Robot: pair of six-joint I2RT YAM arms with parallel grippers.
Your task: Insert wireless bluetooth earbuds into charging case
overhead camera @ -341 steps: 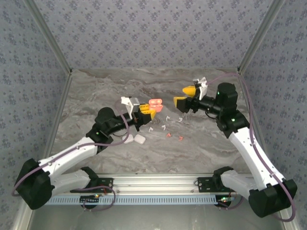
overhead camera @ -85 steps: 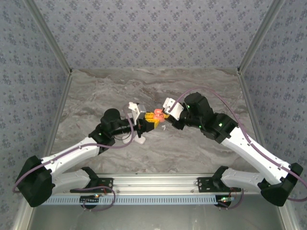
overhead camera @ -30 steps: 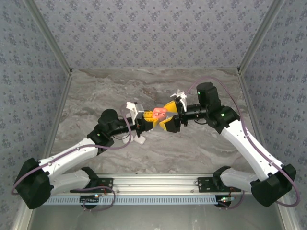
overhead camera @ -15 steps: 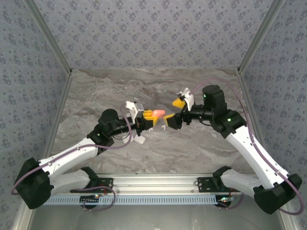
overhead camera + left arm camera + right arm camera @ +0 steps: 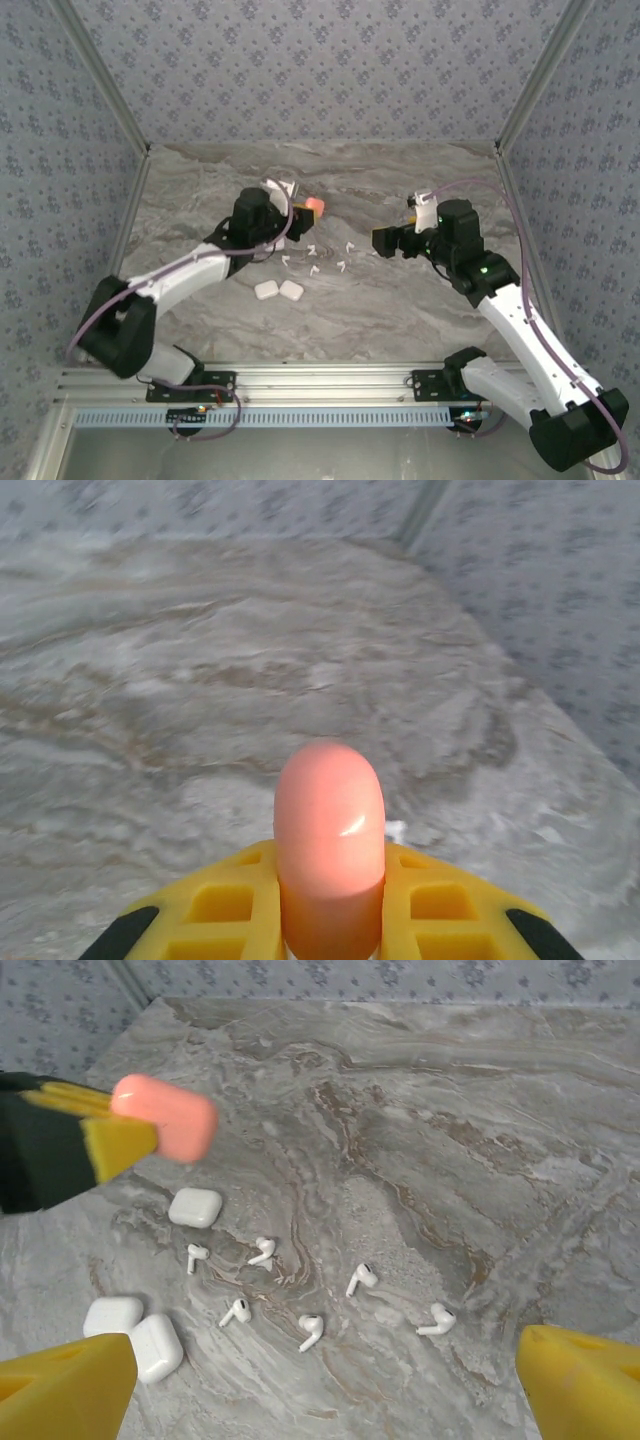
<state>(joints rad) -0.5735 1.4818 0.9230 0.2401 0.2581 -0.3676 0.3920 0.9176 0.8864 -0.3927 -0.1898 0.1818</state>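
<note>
Grip of left claw (image 5: pixel 330 895) tight on coral case (image 5: pixel 330 810); right claw (image 5: pixel 325 1360) wide near white earbuds (image 5: pixel 358 1278).

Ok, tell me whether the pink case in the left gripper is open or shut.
Shut: the pink case looks like one smooth rounded pebble with no lid raised, clamped in the left gripper.

No text, brand, number or sign can be read. The glossy coral-pink rounded plastic case (image 5: pixel 330 830) presents a plain, unmarked face, as do the white pebble-shaped plastic cases (image 5: pixel 195 1207). The small white stemmed earbuds (image 5: pixel 311 1330) are too small for any marking to be made out. The grey marbled tabletop (image 5: pixel 450 1160) shows veining only.
</note>
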